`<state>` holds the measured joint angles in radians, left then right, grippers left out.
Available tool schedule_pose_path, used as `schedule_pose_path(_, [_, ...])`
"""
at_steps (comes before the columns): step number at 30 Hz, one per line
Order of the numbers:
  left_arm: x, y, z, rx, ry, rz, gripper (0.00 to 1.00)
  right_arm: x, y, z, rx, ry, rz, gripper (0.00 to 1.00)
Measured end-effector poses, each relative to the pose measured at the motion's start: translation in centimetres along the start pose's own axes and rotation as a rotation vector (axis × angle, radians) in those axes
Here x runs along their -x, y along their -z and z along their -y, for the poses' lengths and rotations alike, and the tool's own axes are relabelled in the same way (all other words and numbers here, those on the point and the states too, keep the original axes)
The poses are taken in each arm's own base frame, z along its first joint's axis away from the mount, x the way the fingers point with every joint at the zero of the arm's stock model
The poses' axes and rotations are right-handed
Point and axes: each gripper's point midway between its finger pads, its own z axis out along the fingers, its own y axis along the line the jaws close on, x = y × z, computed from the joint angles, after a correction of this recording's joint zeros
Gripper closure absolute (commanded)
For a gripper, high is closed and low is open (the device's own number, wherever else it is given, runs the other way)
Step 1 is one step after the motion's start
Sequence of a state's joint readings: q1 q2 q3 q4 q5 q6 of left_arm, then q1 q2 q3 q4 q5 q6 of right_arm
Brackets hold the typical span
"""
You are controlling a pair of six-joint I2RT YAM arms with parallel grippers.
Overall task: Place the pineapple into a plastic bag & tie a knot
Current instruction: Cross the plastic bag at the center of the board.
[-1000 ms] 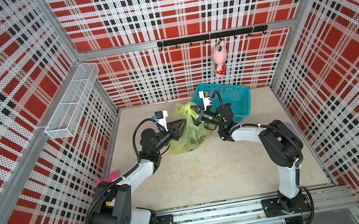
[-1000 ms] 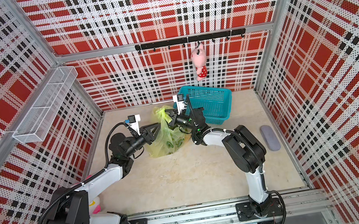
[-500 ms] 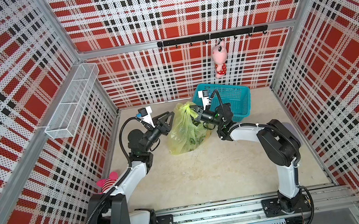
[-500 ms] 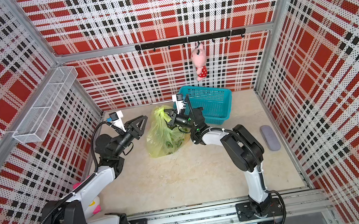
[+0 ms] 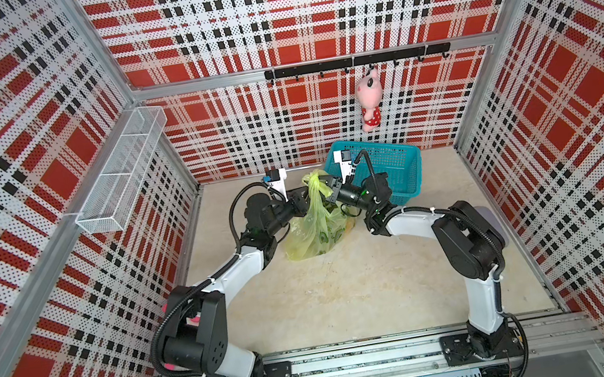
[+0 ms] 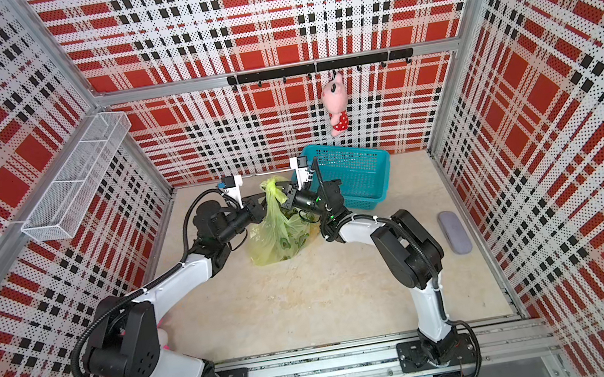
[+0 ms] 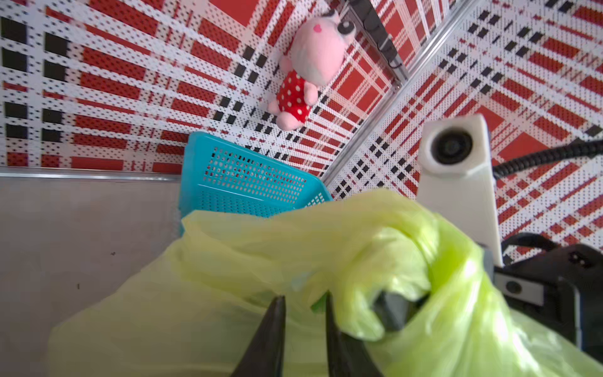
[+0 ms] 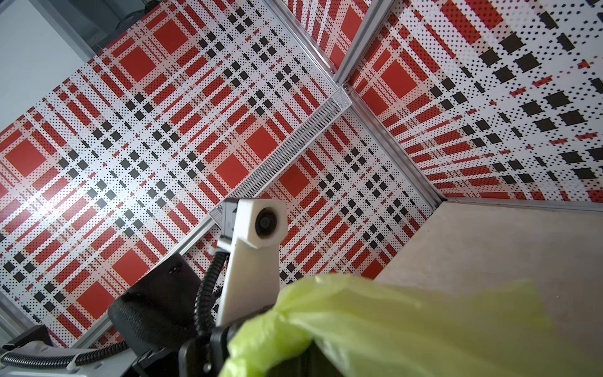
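Standing on surface (image 5: pixel 347 284) between both tools, just beside teal basket (image 5: pixel 399 175): plastic bag (image 5: pixel 313 232), long axis upright, slightly leaning, gathered neck pointing up. Right tool (image 5: pixel 328 190) clamped on neck. Left tool (image 5: pixel 301 205) at neck; fingers (image 7: pixel 270 333) narrowly apart, film between, grip cannot tell. Contents hidden behind film; dark prints too small to read; whether top tied, unclear.

Left claw (image 7: pixel 303 298) ajar, right claw (image 5: pixel 328 189) closed
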<state>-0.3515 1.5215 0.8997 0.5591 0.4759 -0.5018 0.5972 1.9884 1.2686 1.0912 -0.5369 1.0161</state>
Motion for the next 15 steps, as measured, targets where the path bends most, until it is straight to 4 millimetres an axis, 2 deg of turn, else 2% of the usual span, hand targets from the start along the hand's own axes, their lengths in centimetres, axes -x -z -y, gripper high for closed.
schedule_pose_path(4, [-2.1,-0.1,0.8,-0.028,-0.009,-0.039,0.76,0.2,0.1,0.1,-0.003,-0.001,0.003,1.00])
schedule_pose_path(7, [-2.6,0.5,0.9,-0.057,0.008,-0.016,0.75,0.1,0.1,0.1,-0.002,-0.010,0.000,1.00])
schedule_pose_path(12, [-1.9,2.9,0.0,-0.079,0.088,0.058,0.61,0.1,0.1,0.0,0.003,-0.027,0.000,1.00])
schedule_pose_path(15, [-0.1,4.8,-0.6,-0.087,0.134,0.135,0.54,0.2,0.1,-0.1,0.008,-0.035,0.000,1.00])
